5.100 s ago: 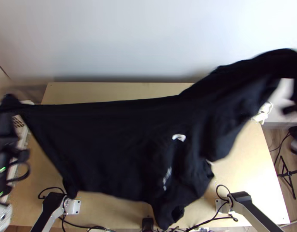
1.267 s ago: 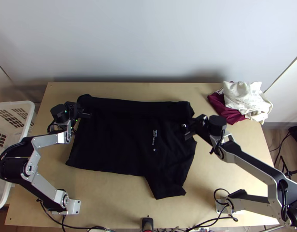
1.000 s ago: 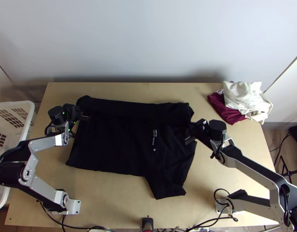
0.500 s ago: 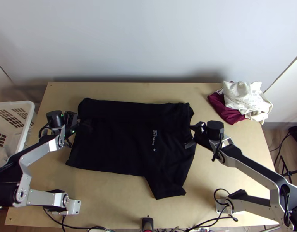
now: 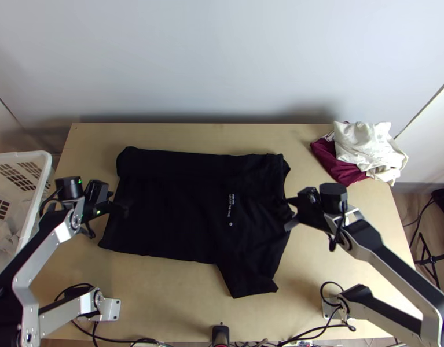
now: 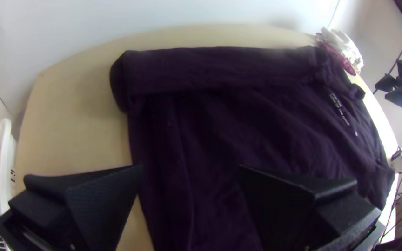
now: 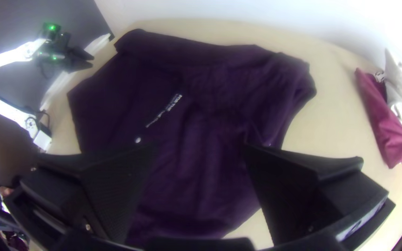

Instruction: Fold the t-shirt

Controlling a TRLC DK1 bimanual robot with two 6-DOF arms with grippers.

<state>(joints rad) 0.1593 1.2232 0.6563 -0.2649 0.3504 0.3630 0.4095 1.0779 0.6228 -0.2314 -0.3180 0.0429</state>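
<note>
So the shirt is lying mostly flat on the worktop, long axis running side to side, hem end by the left arm and collar end by the right. The far side looks turned over into a strip, but the near side is just spread out, with a sleeve poking toward the arms' bases.

Left claw is over by the hem end, right claw by the collar end. Both have their fingers spread wide with no cloth pinched between them.

Here's the bit that matters imo: the near edge lies baseward of both claws, so they'd each have to come back toward the bases to grab it. And it's lopsided — left claw is pretty near its corner, while the sleeve's tip is further from the right one. My guess is the near side gets folded up toward that strip next. I'd watch the sleeve though, grab only the body edge and it could trail or bunch.
</note>
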